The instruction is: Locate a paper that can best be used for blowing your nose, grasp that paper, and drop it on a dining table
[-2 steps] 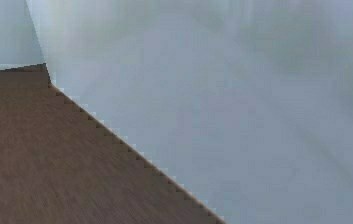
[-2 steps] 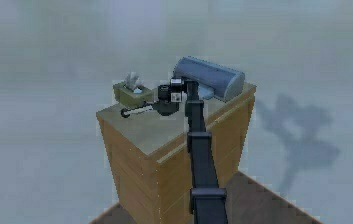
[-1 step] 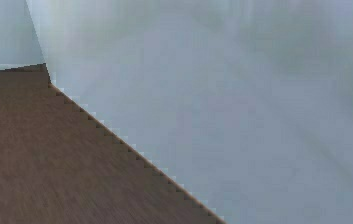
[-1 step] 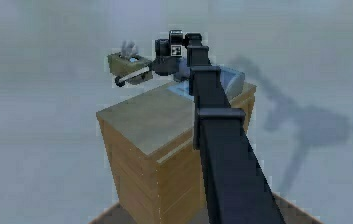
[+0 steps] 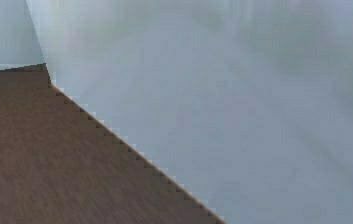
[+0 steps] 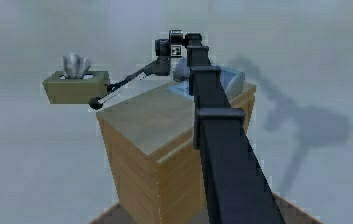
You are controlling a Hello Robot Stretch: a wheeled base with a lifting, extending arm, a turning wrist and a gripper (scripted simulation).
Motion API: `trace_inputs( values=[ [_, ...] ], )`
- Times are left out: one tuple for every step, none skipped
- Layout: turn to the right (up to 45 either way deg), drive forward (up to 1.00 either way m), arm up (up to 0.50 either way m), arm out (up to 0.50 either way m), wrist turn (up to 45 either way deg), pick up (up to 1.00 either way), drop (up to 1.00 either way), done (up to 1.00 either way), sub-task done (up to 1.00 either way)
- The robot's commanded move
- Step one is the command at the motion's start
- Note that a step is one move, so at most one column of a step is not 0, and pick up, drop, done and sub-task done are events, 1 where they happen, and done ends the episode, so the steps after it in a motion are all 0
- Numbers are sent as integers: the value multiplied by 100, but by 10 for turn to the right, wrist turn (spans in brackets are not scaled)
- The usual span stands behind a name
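- My jaws sit at the far end of my arm [image 6: 222,140], near the top middle of the arm side view. I cannot tell whether they are spread or pressed together.
- My two thin fingers [image 6: 127,82] slant down and left from the jaws' dark body to the tissue box [image 6: 76,88].
- The tissue box hangs there against the wall, clear of every surface, so I hold it. White tissue pokes from its top.
- One small black-and-white square shows by the jaws' dark body.
- My arm is a dark bar that rises from the bottom edge and crosses a pale wooden tabletop [image 6: 149,118]. The box hangs out past the tabletop's left corner.
- In the forward view, a grey wall [image 5: 234,100] meets a dark wood floor [image 5: 44,150].
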Motion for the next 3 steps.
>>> trace_inputs(
  values=[
    [0,0,0,0,-420,0,0,0,0],
    [0,0,0,-46,0,0,0,0,0],
    [-420,0,0,0,0,0,0,0,0]
  ],
)
